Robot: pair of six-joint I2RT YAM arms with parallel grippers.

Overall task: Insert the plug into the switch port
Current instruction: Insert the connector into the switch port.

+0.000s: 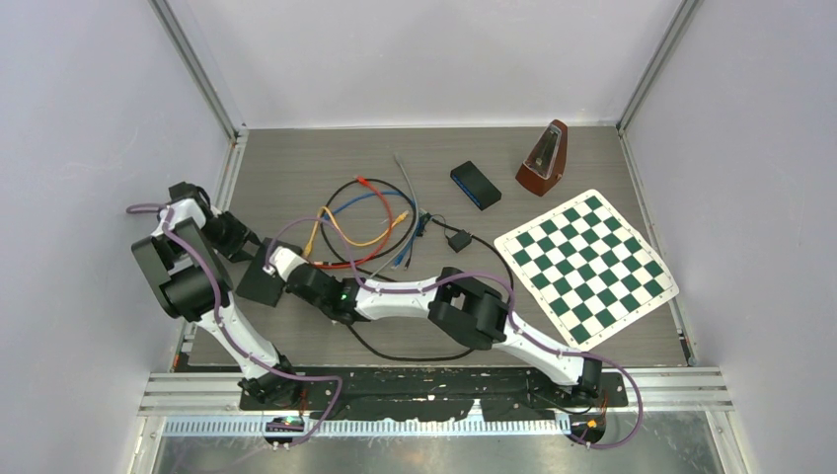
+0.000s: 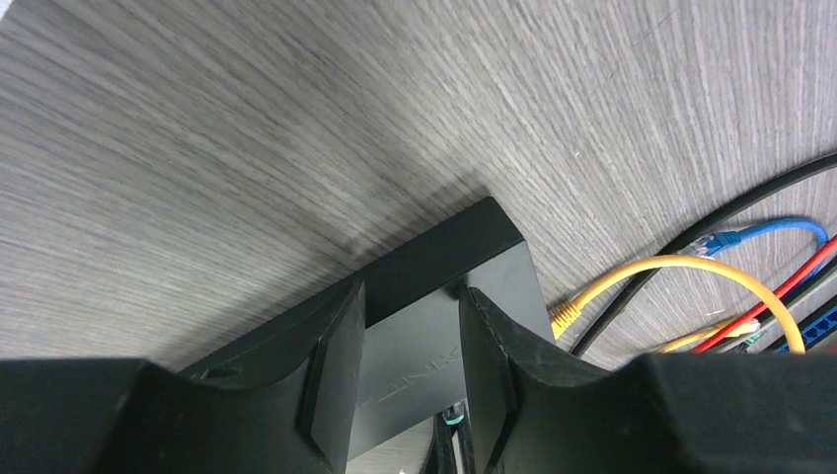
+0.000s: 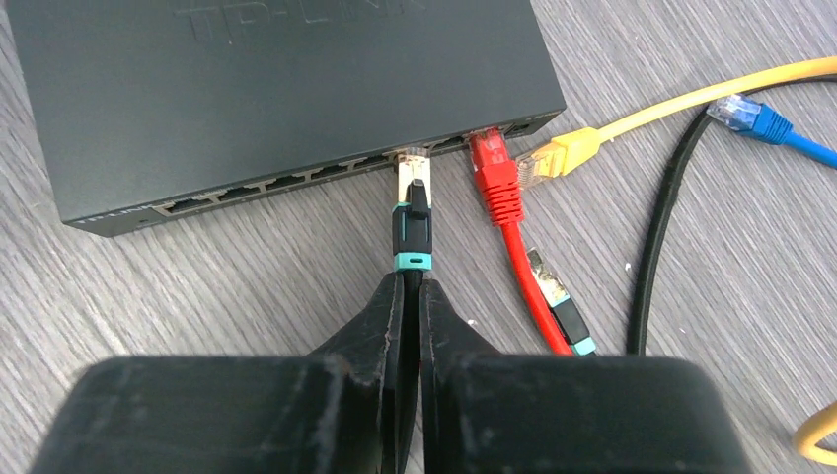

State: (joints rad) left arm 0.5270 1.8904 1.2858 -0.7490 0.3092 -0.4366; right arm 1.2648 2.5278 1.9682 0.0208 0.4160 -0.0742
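Observation:
The black switch (image 3: 276, 89) lies flat on the table with its row of ports facing my right wrist camera. My right gripper (image 3: 413, 281) is shut on a black cable just behind its teal-banded plug (image 3: 413, 212). The plug's metal tip sits at the mouth of a port, with most of its body outside. In the left wrist view my left gripper (image 2: 410, 296) is closing on the switch (image 2: 415, 326), one finger on each side of it. From above, both grippers meet at the switch (image 1: 259, 284) on the table's left.
A red plug (image 3: 494, 168) and a yellow plug (image 3: 563, 153) lie at the ports to the right, beside a loose teal-banded plug (image 3: 563, 316) and a black cable (image 3: 661, 227). Farther right are a chessboard (image 1: 585, 265), a metronome (image 1: 543, 158) and a small black box (image 1: 476, 185).

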